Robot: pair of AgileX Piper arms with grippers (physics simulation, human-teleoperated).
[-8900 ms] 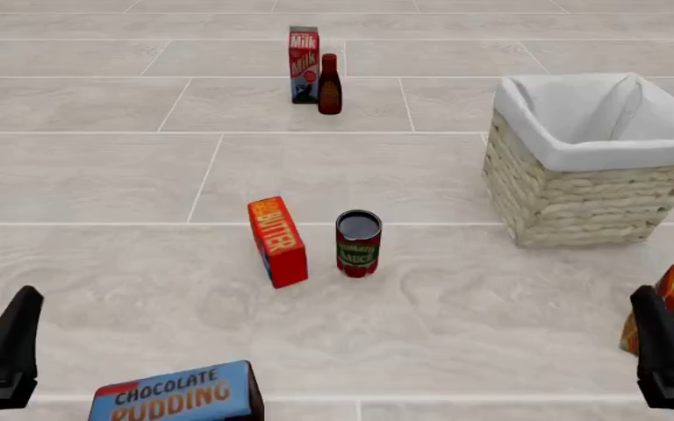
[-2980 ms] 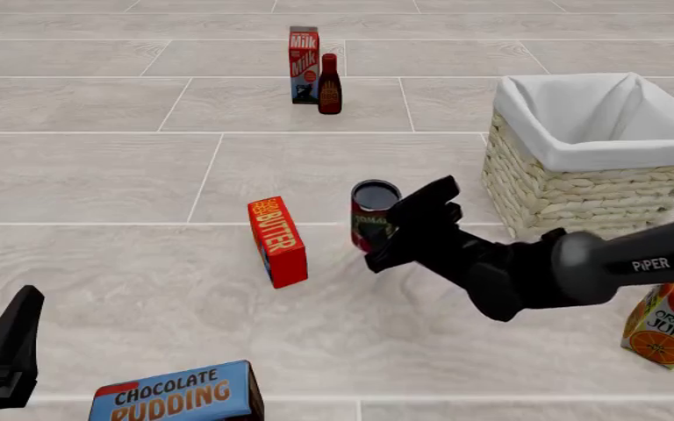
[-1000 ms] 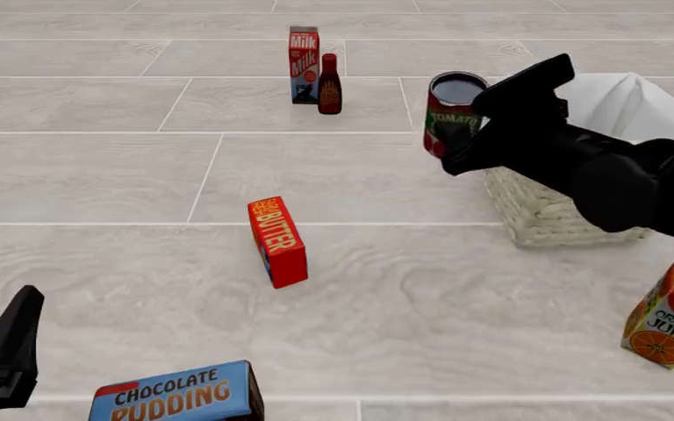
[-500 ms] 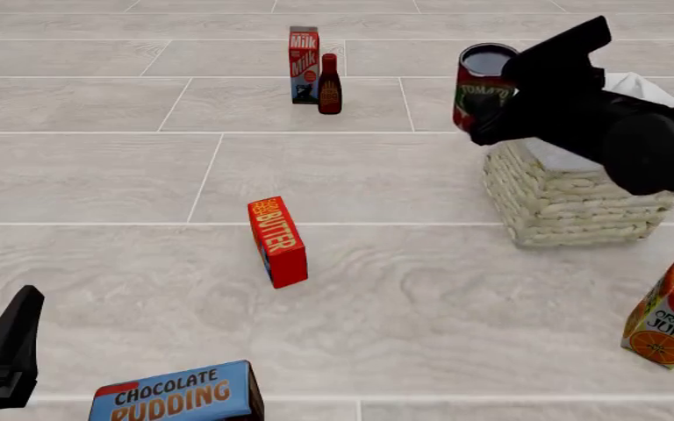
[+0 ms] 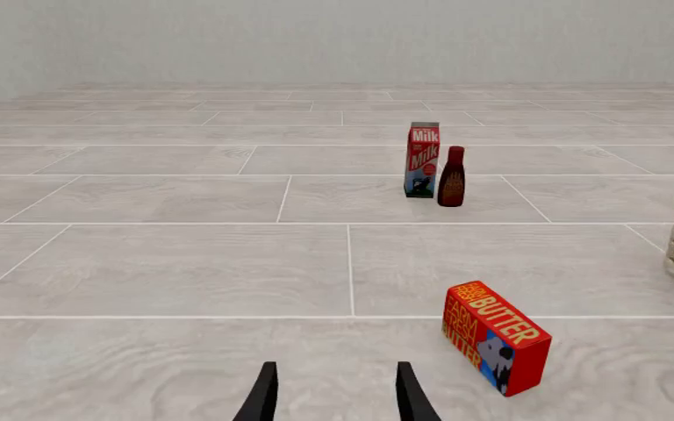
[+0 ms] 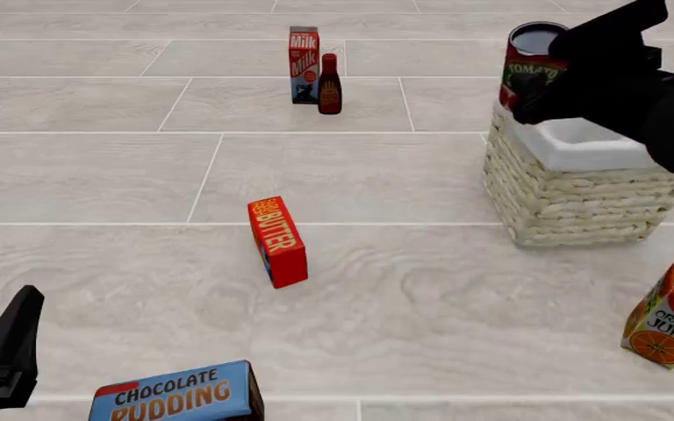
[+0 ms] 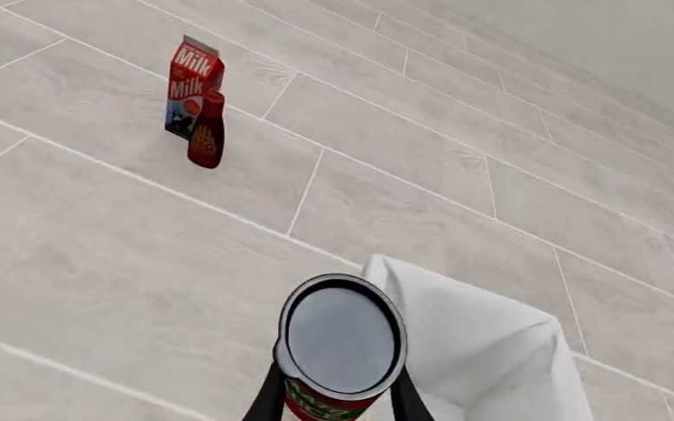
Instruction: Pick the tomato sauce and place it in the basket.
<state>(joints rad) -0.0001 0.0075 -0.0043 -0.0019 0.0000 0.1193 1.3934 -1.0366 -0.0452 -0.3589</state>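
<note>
The tomato sauce [image 6: 532, 58], a small can with a red label and a dark grey top, is held upright in my right gripper [image 6: 554, 77], which is shut on it. It hangs in the air over the near left rim of the basket [image 6: 571, 189], a pale wicker basket with white lining. In the right wrist view the can [image 7: 340, 344] sits between the fingers [image 7: 267, 399], above the edge of the lining [image 7: 477, 346]. My left gripper [image 6: 7, 346] is open and empty, low at the near left; it also shows in the left wrist view [image 5: 334, 399].
A red butter box [image 6: 277, 240] stands mid-table. A milk carton [image 6: 303, 63] and a dark bottle [image 6: 330, 85] stand at the back. A chocolate pudding box [image 6: 173, 392] lies at the near edge, and an orange juice carton [image 6: 669, 312] at the near right.
</note>
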